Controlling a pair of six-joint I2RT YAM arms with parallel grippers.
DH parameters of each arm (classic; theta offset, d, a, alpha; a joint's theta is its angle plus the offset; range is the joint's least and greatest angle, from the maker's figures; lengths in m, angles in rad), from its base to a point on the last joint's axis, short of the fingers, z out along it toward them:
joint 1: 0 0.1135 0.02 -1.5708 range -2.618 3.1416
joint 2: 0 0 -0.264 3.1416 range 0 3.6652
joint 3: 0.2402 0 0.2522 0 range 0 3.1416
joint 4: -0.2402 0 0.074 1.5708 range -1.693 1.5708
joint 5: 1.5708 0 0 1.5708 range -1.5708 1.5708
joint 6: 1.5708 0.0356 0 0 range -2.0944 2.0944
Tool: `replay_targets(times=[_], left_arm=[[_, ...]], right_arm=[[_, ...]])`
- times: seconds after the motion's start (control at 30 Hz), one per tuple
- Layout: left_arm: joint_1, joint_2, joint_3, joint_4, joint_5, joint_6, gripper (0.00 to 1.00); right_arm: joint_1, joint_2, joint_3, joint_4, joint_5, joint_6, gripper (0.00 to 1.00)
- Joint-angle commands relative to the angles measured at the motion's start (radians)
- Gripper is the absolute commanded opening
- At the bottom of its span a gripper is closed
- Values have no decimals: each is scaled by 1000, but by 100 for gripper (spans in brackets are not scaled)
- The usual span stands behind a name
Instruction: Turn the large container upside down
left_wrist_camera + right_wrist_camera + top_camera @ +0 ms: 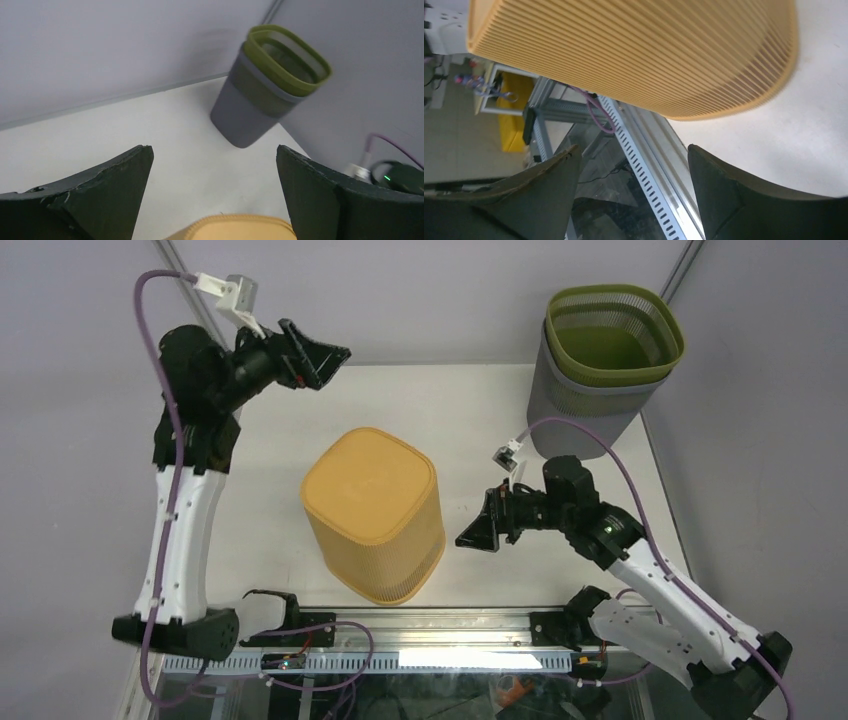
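As container (372,515) stands base-up mid-worktop (470,410), toward near edge, flip judged done | left tool (325,365) wide, empty, far-left corner | right tool (478,522) wide, empty, beside container, apart | remaining: nothing evident

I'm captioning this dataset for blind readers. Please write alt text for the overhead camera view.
An orange slatted container stands upside down, base up, on the table. The right gripper is open beside it, not touching; the left gripper is open at the far left. A green basket nests in a grey basket at the far right.
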Motion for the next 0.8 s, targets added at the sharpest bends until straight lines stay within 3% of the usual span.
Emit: replay_targets(times=[0.0, 0.17, 0.33, 0.37, 0.4, 0.53, 0.67, 0.77], left_arm=[[-14, -149, -93, 9, 191, -10, 99], [-30, -247, -184, 8, 187, -90, 99], [-31, -270, -189, -30, 139, -99, 99], [-31, -263, -177, -60, 107, -90, 99], [-30, -250, -156, -101, 85, -67, 99], [-30, -228, -85, -219, 23, 8, 99], [-61, -203, -44, -330, -114, 81, 96], [-188, -166, -19, -410, -321, 123, 89]], right_arm=[[31, 100, -18, 348, -225, 45, 81], [76, 304, -4, 646, -225, 94, 82], [77, 586, 136, 914, -218, 108, 82], [77, 642, 184, 900, -38, 210, 83], [76, 688, 234, 877, 37, 248, 83], [75, 771, 310, 852, 108, 312, 83], [73, 703, 268, 755, 213, 304, 84], [53, 601, 239, 601, 336, 283, 86]])
